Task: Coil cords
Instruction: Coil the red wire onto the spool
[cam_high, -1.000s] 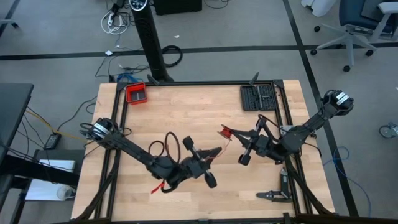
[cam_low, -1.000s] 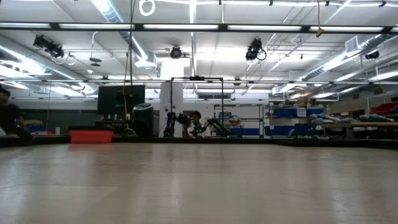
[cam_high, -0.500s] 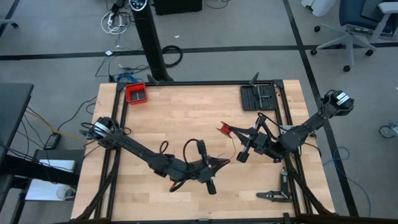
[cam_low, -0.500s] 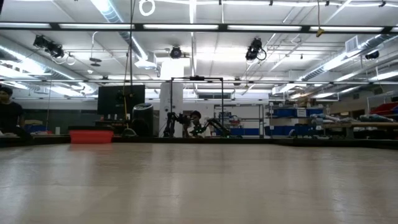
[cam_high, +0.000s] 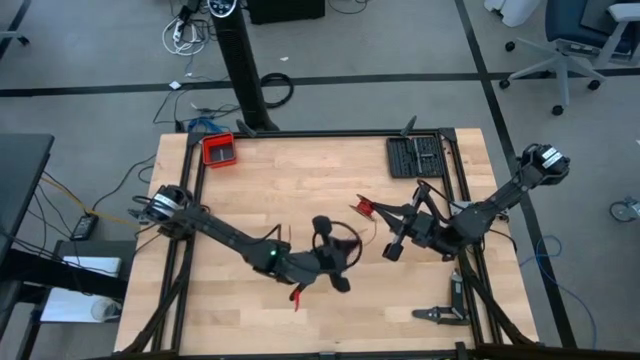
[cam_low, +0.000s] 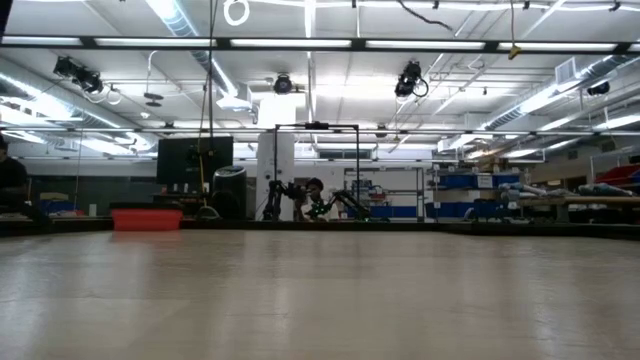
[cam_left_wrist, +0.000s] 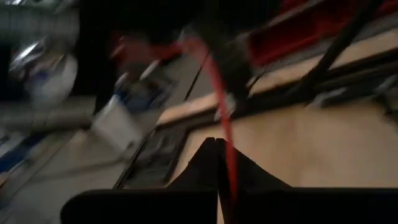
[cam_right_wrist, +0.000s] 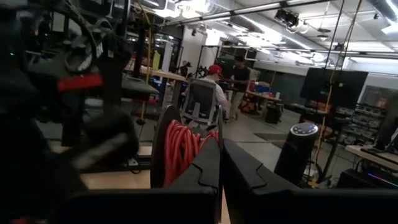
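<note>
Cord (cam_high: 362, 208): high view. Red bundle sits off the tip of the right gripper (cam_high: 372, 209), just right of table (cam_high: 300, 180) centre, with a thin strand trailing from it toward the left gripper (cam_high: 343, 247). The left gripper is low and central, ringed by a dark cable loop; a red tail (cam_high: 296, 296) pokes out under the left arm, and whether it belongs to the cord cannot be told. Red tray (cam_high: 219, 149) at the far left corner, black tool case (cam_high: 416, 156) at the far right edge, both well apart from the work.

Low view. Bare tabletop and the room behind; no arm shows, but a piece of dark cord or cable dangles into view at the top. A person (cam_low: 12, 180) sits at the far left edge. No legible writing.

Left wrist view. Left fingers are clamped together, and a red strand (cam_left_wrist: 219, 115) runs in a slack curve from between them. Picture is motion-smeared; nothing readable.

Right wrist view. Right fingers are pressed closed, and the wound red coil (cam_right_wrist: 186, 149) sits just beyond their tips; grip on it looks likely but the contact point is hidden. People (cam_right_wrist: 237, 78) stand and sit in the room behind. No brand or label can be read.

Progress, as a judgement: most of the cord looks wound into the bundle; one loose run between the two grippers is left to take up, then the coil to set down.
</note>
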